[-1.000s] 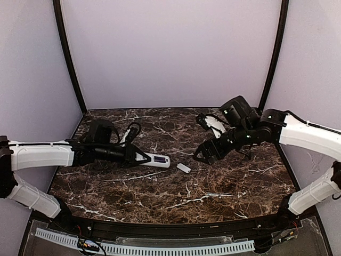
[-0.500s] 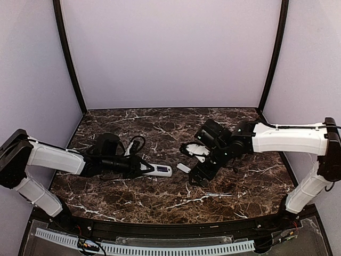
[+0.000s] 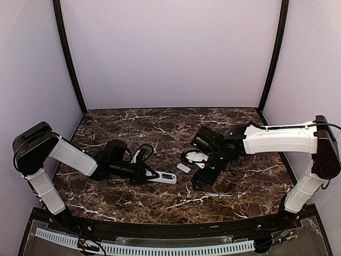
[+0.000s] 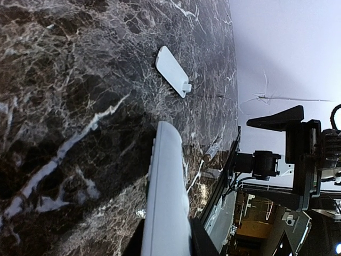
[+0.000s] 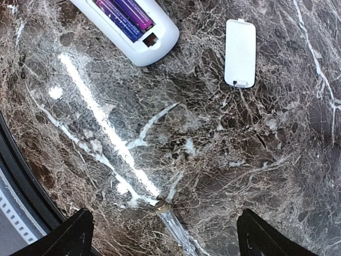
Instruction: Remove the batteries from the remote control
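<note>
The white remote control (image 3: 162, 177) lies on the marble table with its open bay facing up. My left gripper (image 3: 143, 173) is shut on its left part; in the left wrist view the remote (image 4: 168, 197) runs out between the two dark fingers (image 4: 200, 242). The two blue-purple batteries (image 5: 125, 15) sit side by side in the bay and show as a blue patch in the top view (image 3: 169, 176). My right gripper (image 3: 201, 178) hovers just right of the remote's end, open and empty (image 5: 162, 237), with its fingertips (image 5: 77, 234) wide apart.
The small white flat cover piece (image 3: 183, 167) lies on the table just beyond the remote's end, and it shows in both wrist views (image 5: 240, 52) (image 4: 172, 71). A thin clear tube with a brass cap (image 5: 170, 218) lies under my right gripper. The table's front edge (image 5: 21, 176) is close.
My right arm has moved down to hover by the remote's end and the cover. My left arm has lowered the remote to the table, a little right and nearer.
</note>
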You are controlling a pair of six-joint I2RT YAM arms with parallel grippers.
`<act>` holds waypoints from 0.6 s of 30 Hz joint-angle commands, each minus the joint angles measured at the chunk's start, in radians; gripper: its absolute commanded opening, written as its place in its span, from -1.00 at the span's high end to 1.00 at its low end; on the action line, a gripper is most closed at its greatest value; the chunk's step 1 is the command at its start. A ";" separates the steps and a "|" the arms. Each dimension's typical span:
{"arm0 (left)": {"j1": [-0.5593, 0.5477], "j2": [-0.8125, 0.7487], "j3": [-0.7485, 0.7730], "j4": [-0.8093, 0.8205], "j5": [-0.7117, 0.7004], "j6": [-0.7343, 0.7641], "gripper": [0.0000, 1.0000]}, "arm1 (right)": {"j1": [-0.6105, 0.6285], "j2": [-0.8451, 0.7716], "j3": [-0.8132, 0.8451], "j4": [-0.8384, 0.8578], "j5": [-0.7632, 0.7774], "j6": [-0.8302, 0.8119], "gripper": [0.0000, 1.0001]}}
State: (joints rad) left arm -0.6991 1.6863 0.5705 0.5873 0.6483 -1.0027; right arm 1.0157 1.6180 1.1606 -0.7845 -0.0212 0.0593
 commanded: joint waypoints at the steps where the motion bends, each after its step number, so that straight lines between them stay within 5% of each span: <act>1: -0.005 0.046 0.006 0.036 0.077 0.001 0.81 | 0.006 0.023 0.000 -0.020 -0.001 -0.013 -0.85; 8: -0.004 0.036 0.013 -0.059 0.052 0.057 0.29 | 0.007 0.050 0.006 -0.054 0.013 -0.020 -0.84; 18: -0.004 -0.037 0.054 -0.293 -0.039 0.173 0.00 | 0.007 0.054 -0.009 -0.083 0.002 -0.002 -0.81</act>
State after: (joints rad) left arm -0.6994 1.7111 0.5930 0.4339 0.6643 -0.9077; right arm 1.0157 1.6634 1.1606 -0.8391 -0.0216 0.0463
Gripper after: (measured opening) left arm 0.468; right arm 0.909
